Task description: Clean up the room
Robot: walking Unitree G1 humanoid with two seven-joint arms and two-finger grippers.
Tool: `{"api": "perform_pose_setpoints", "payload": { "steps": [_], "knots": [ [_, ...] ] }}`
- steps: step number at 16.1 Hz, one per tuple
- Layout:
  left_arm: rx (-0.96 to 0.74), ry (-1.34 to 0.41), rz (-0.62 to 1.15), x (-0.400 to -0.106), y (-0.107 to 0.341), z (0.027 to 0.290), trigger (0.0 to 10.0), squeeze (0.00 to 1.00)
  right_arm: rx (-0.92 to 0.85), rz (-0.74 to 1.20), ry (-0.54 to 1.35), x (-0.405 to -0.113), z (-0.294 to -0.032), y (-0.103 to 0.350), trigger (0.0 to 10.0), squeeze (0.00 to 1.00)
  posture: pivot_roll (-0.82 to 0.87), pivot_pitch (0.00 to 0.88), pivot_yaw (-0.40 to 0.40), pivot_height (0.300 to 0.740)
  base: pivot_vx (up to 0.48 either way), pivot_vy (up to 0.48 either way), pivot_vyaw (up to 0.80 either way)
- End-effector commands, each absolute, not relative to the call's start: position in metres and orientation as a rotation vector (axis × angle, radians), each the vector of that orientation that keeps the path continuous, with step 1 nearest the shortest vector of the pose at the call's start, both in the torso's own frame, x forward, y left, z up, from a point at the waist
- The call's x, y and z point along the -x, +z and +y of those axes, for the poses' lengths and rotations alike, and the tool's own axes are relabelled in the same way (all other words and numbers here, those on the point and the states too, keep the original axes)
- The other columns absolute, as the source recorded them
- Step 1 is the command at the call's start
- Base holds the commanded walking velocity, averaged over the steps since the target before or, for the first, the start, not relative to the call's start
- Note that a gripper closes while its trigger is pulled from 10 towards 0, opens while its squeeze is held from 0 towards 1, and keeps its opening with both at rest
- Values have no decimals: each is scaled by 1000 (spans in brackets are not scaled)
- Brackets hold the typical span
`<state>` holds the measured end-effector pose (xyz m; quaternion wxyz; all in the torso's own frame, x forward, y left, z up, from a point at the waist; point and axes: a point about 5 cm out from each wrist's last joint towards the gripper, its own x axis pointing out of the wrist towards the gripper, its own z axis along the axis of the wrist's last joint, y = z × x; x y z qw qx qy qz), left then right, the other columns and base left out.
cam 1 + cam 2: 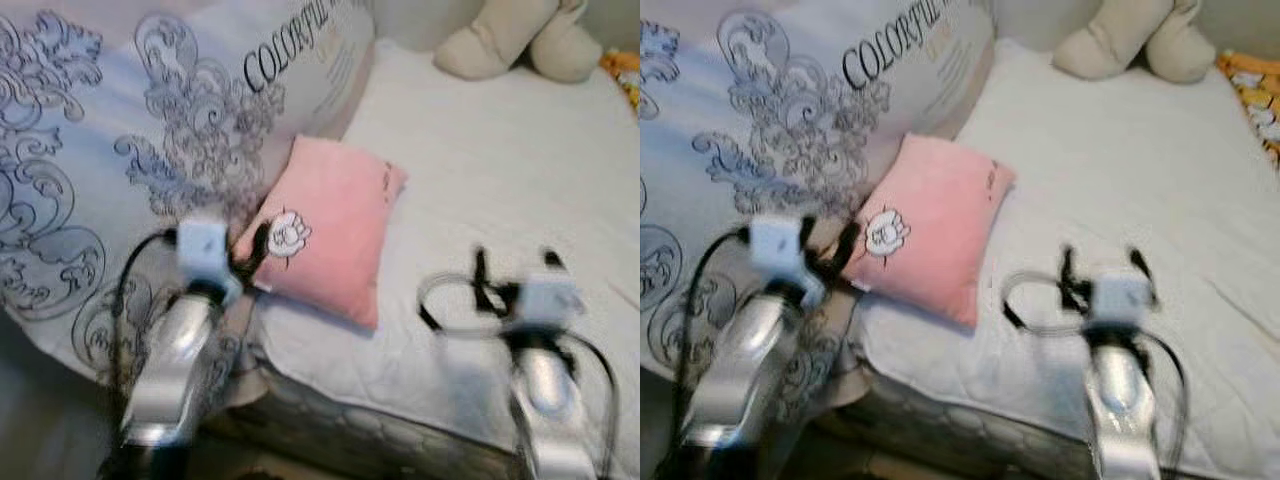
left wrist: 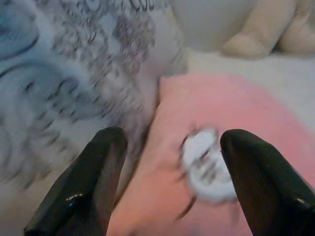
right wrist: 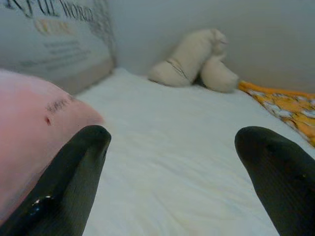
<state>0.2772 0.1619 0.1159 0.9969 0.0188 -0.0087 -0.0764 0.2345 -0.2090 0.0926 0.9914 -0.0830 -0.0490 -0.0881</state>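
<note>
The patterned duvet (image 1: 150, 130) bears "COLORFUL" in black capitals; the pink pillow's (image 1: 330, 225) small print is unreadable

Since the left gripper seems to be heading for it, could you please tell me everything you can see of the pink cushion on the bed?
The small pink rectangular plush cushion looks soft, with a white round cartoon patch near one corner and small dark lettering near another. It lies tilted on the white mattress sheet, near the bed's front edge, its left side against the large grey-patterned duvet. The left gripper, fingers open, is at its near-left corner by the patch; contact is unclear.
</note>
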Motion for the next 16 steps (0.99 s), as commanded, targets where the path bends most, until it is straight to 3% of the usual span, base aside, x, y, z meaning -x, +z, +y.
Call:
{"api": "perform_pose_setpoints", "payload": {
  "steps": [1, 4, 5, 6, 11, 16],
  "knots": [
    [-88, -168, -29, -275, 113, 164, 10000, 0, 135, -74, -147, -233, -208, 89, 10000, 1000, -64, 0, 49, 740, 0, 0, 0],
    [-128, -199, -17, -280, 108, 157, 10000, 0, 183, -85, -173, -252, -206, 91, 10000, 1000, -70, 0, 51, 740, 0, 0, 0],
    [-96, -222, -24, -281, 109, 154, 10000, 0, 205, -100, -171, -255, -204, 96, 10000, 820, -73, 0, 52, 740, 0, -480, 0],
    [-87, -247, -43, -281, 112, 149, 10000, 0, 193, -97, -185, -258, -204, 96, 10000, 0, -77, 0, 54, 740, 0, -469, 0],
    [8, -338, -108, -278, 118, 132, 10000, 0, 230, -77, -165, -267, -194, 92, 10000, 0, -98, 0, 64, 740, 0, -451, 0],
    [35, -346, -88, -271, 110, 127, 10000, 0, 131, -1, -139, -268, -193, 81, 10000, 0, -110, 0, 47, 740, 0, -449, 0]
  ]
}}
